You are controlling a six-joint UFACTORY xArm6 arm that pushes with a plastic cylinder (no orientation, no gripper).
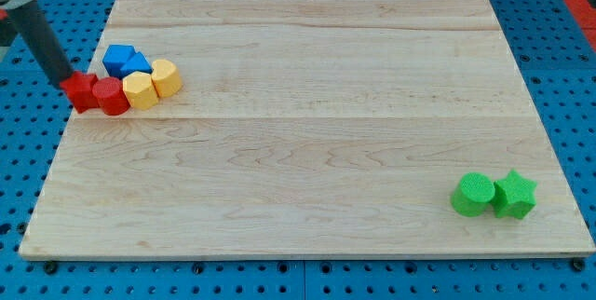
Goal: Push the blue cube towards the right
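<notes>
The blue cube (116, 57) sits near the board's upper left, in a tight cluster. A second blue block (139, 65) touches its right side. Below them lie two red blocks (84, 91) (113, 97) and two yellow blocks (140, 90) (166, 77). The dark rod comes down from the view's top left. My tip (63, 79) is at the board's left edge, against the upper left of the leftmost red block. It is left of and slightly below the blue cube and does not touch it.
A green cylinder (473, 194) and a green star (514, 194) sit side by side near the board's lower right. The wooden board (307, 142) lies on a blue pegboard surface (19, 179).
</notes>
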